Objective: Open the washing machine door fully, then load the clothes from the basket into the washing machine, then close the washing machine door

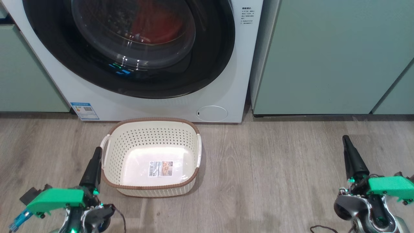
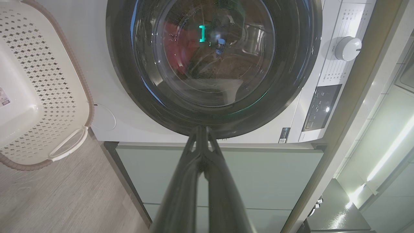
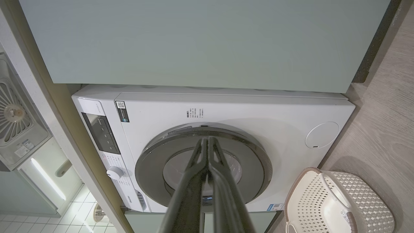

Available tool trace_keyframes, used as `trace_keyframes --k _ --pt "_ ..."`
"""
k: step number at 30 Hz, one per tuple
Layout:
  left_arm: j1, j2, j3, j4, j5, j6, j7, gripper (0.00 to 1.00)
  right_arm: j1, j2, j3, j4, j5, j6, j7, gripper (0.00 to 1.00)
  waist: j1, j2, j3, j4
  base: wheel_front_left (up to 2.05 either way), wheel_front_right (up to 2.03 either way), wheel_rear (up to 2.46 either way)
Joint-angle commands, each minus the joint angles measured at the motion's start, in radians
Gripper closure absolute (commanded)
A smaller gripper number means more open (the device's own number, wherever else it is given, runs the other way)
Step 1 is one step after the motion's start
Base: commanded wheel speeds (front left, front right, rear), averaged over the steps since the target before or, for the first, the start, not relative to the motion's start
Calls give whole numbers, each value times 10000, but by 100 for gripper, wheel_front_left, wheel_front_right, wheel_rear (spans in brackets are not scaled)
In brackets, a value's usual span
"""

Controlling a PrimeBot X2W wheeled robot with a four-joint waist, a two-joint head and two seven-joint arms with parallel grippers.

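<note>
My head camera looks forward and down, fairly close, at the basket (image 1: 152,142) before the washing machine (image 1: 226,97). Both wrist cameras sit low and rolled sideways (opposite ways, it seems), facing the washing machine door (image 2: 142,94); all three views share door and basket.

On washer (image 1: 226,97) front: small print (image 1: 249,16), blue QR-code sticker (image 1: 84,110). On basket (image 1: 148,136) floor: printed label (image 1: 160,168). No text on any is legible.
</note>
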Motion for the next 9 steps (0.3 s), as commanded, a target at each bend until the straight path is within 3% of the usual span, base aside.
trace_keyframes --k 1,9 --pt "-491 57 367 -292 53 -94 52 100 -495 -48 173 -321 -45 0 77 100 0 0 0 0 0 0 0" --pt "-492 50 376 -292 60 -94 59 100 -496 -41 163 -321 -53 0 84 100 0 0 0 0 0 0 0"
